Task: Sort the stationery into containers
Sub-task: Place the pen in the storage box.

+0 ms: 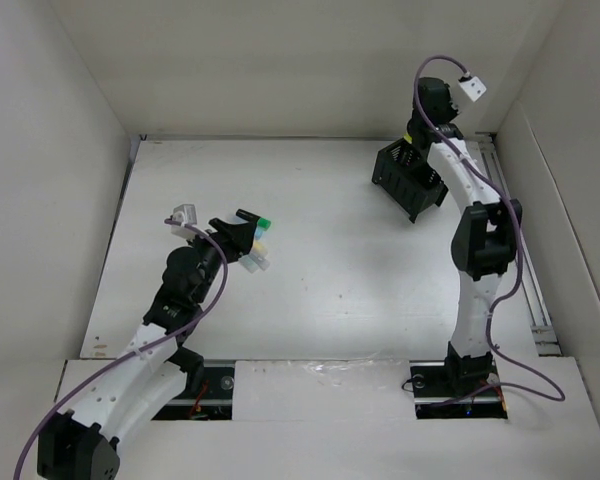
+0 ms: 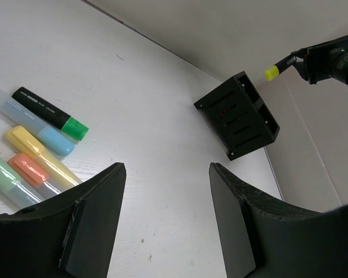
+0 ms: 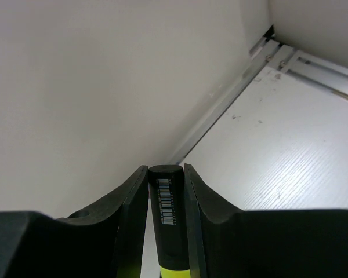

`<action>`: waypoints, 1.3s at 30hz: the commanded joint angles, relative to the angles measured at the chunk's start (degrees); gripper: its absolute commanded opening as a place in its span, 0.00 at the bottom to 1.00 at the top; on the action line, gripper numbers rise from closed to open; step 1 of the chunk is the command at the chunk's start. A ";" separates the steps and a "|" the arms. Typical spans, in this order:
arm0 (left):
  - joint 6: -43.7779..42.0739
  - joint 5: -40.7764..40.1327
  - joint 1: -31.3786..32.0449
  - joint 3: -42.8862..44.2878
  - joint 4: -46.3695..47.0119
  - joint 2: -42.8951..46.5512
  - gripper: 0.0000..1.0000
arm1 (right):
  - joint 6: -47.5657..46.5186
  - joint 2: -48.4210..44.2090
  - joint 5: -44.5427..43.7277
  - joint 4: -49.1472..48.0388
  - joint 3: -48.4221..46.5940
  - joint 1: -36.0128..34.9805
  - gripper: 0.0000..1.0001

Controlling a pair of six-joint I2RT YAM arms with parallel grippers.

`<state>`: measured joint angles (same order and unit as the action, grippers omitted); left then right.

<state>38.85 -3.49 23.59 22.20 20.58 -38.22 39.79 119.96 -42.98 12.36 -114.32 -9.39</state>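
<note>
Several highlighter markers lie side by side on the table left of centre [image 1: 261, 243]. The left wrist view shows a black one with a green cap [image 2: 51, 110], a pale blue one [image 2: 32, 123], a yellow one [image 2: 39, 153], an orange one [image 2: 30, 169] and a green one [image 2: 6, 176]. My left gripper [image 1: 242, 232] [image 2: 167, 220] is open and empty, just left of them. The black mesh organizer [image 1: 410, 180] [image 2: 238, 116] sits at the back right. My right gripper [image 1: 421, 128] [image 3: 166, 169] is shut on a black marker with a yellow end [image 3: 167, 214] [image 2: 271, 72], held above the organizer's far side.
White walls close in the table on the left, back and right. A metal rail [image 1: 520, 240] runs along the right edge, and it also shows in the right wrist view [image 3: 313, 63]. The arm bases stand at the near edge.
</note>
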 commanded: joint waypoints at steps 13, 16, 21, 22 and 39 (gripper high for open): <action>-0.62 0.41 0.22 1.18 3.59 -2.48 0.56 | -6.48 6.34 -13.44 -6.82 -0.21 -1.95 0.11; -0.62 0.41 0.22 1.18 3.59 -2.48 0.56 | -6.48 4.32 -14.85 -9.36 4.27 -3.26 0.11; -0.62 1.03 0.22 1.18 3.59 -2.48 0.56 | -6.48 1.51 -16.70 -12.35 9.90 -4.93 0.16; -0.62 1.03 0.22 1.18 3.59 -2.48 0.56 | -6.48 0.72 -16.70 -12.36 11.04 -4.94 0.16; -0.62 1.11 0.22 1.18 2.89 -0.81 0.55 | -6.48 -11.42 -3.08 -11.66 18.17 -12.92 0.53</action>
<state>38.85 -2.76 23.59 22.20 21.17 -40.51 33.61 111.66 -50.96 2.22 -97.10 -19.51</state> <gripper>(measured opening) 0.553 0.527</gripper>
